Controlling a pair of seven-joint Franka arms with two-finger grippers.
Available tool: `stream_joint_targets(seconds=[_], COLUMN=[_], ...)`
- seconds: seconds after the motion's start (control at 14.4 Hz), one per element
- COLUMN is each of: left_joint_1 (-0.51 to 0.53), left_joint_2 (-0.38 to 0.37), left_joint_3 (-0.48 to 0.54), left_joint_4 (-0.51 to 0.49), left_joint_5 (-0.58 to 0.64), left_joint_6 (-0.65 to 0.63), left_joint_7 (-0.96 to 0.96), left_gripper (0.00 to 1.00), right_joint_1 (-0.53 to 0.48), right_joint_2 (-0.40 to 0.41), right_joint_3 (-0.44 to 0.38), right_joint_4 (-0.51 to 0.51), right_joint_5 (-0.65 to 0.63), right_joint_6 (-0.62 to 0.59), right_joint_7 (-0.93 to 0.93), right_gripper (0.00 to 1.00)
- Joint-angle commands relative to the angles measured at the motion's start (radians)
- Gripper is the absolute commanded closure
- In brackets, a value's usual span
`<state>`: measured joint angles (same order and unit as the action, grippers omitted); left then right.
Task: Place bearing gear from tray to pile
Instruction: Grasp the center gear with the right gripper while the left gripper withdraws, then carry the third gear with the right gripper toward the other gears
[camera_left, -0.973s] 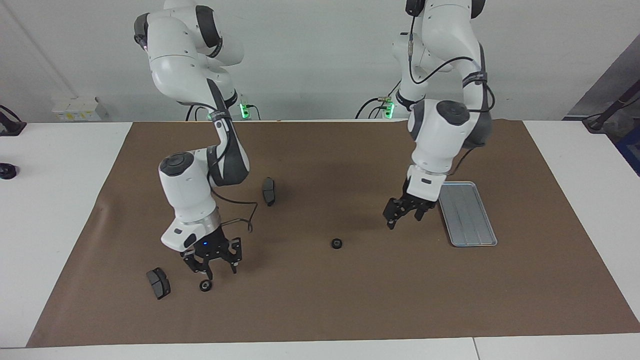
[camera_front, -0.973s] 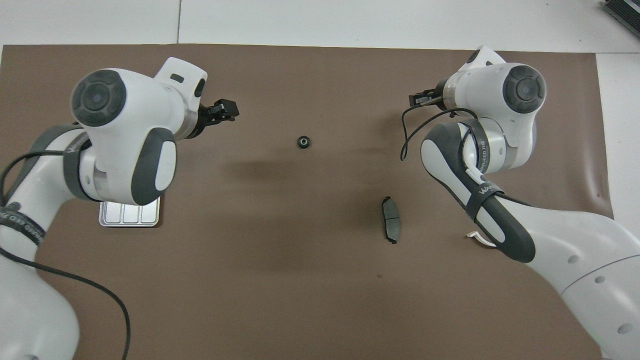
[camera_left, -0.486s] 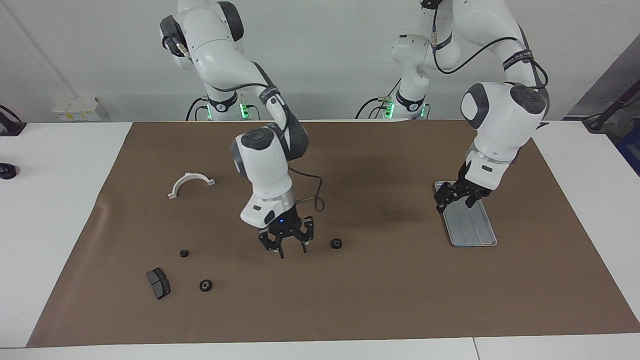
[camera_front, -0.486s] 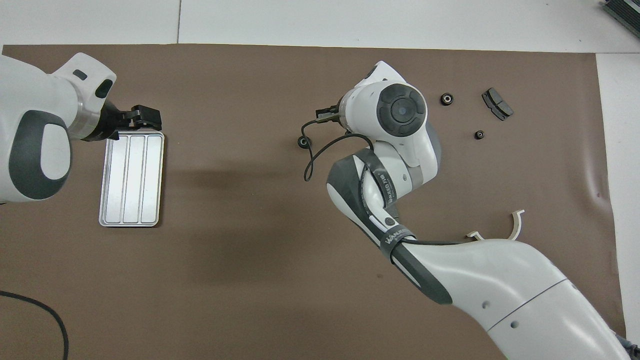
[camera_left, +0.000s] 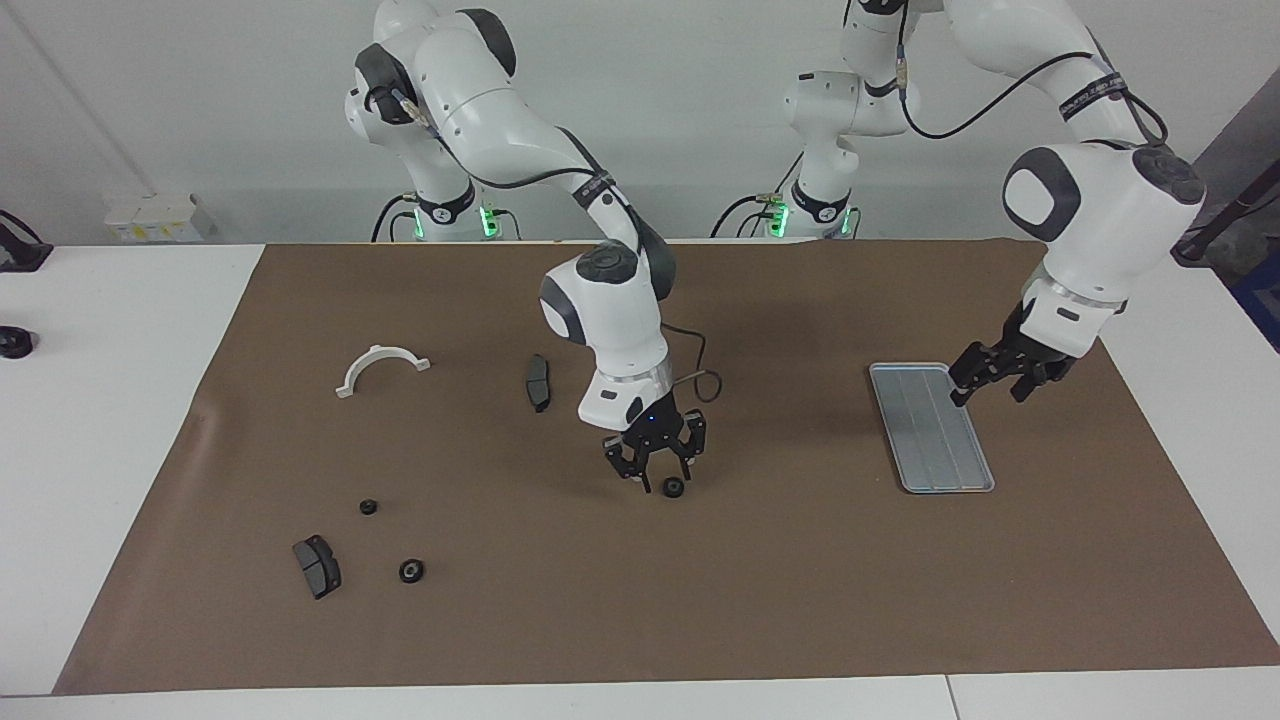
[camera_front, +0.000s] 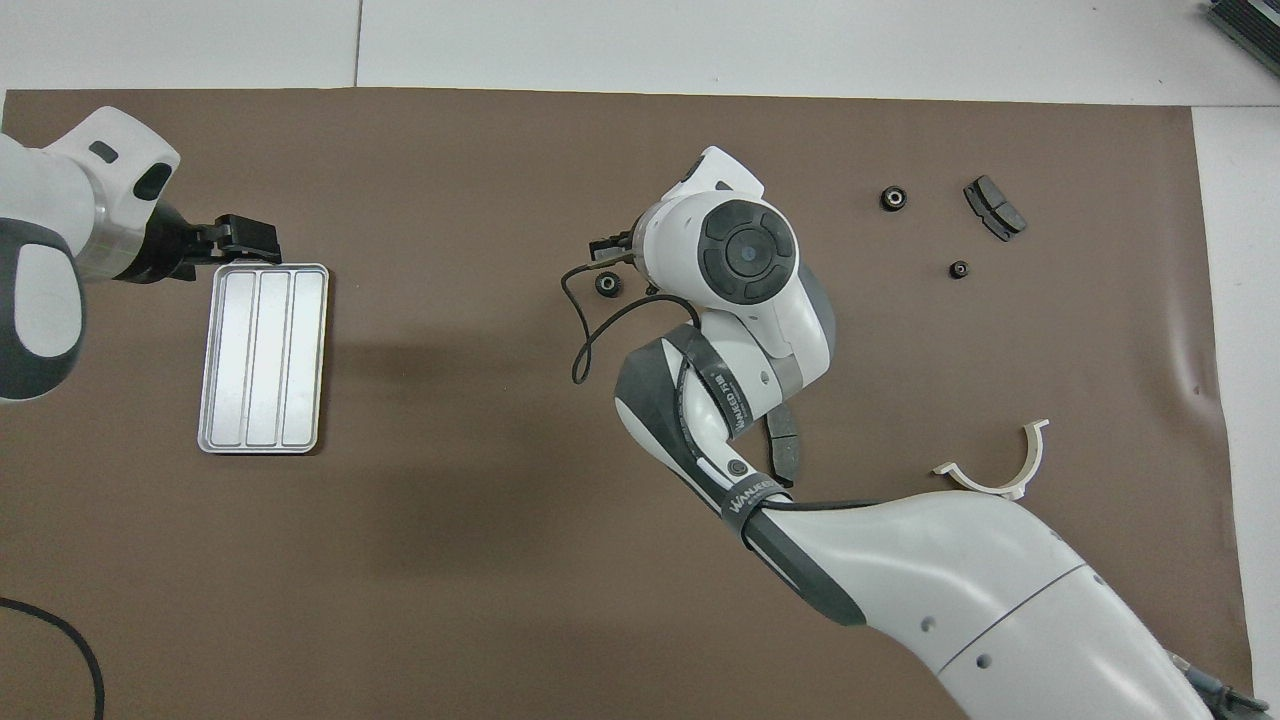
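The silver tray (camera_left: 932, 428) lies bare toward the left arm's end of the table; it also shows in the overhead view (camera_front: 263, 357). One black gear (camera_left: 674, 487) lies alone on the brown mat at mid-table, seen from above too (camera_front: 606, 284). My right gripper (camera_left: 655, 470) hangs open low over the mat, right beside this gear; I cannot tell if it touches. The pile is two small gears (camera_left: 368, 507) (camera_left: 410, 571) and a dark grey pad (camera_left: 316, 566) toward the right arm's end. My left gripper (camera_left: 990, 380) is open and empty, raised beside the tray.
A second dark pad (camera_left: 538, 382) lies nearer to the robots than the lone gear, partly under the right arm in the overhead view. A white half-ring bracket (camera_left: 382, 365) lies nearer to the robots than the pile. The brown mat (camera_left: 760, 600) covers the table.
My right gripper has swung from over the pile to the lone gear at mid-table. My left gripper has moved from beside that gear, across the tray, toward its own end of the table.
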<state>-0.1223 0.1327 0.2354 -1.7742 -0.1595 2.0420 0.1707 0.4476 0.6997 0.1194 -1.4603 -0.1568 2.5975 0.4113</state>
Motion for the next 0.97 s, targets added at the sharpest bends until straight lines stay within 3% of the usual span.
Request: stream_joint_targets(seconds=[0.0,0.28,0.42,0.63,0.9], left_joint_1=[0.007,-0.007,0.042,0.185,0.161], left_joint_2=[-0.083,-0.134,-0.139,-0.154,-0.160], left_joint_3=[-0.007,-0.042,-0.132,-0.382,-0.335], left_joint_4=[-0.008,0.047,0.102,0.108,0.102], left_joint_5=[0.076,0.104,0.112,0.123,0.126], left_joint_6=[-0.089,-0.231,-0.301,-0.327,-0.332], left_joint_7=[0.046,0.038,-0.003,-0.154,-0.148], left_gripper=[0.00,0.00,0.00,0.00,0.00], right_joint_1=[0.003,0.006,0.008,0.014,0.019], right_joint_2=[0.012,0.007,-0.003,0.000,0.001], right_joint_3=[-0.003,-0.003,-0.003,-0.001,-0.001], right_joint_4=[0.014,-0.032,-0.069,-0.077,-0.081], right_joint_5=[-0.033,-0.035,-0.035,-0.038,-0.038], right_joint_6=[0.012,0.016,0.033,0.036,0.036], right_joint_7=[0.032,0.032,0.031,0.029,0.031], right_gripper=[0.44,0.45,0.45,0.45,0.48])
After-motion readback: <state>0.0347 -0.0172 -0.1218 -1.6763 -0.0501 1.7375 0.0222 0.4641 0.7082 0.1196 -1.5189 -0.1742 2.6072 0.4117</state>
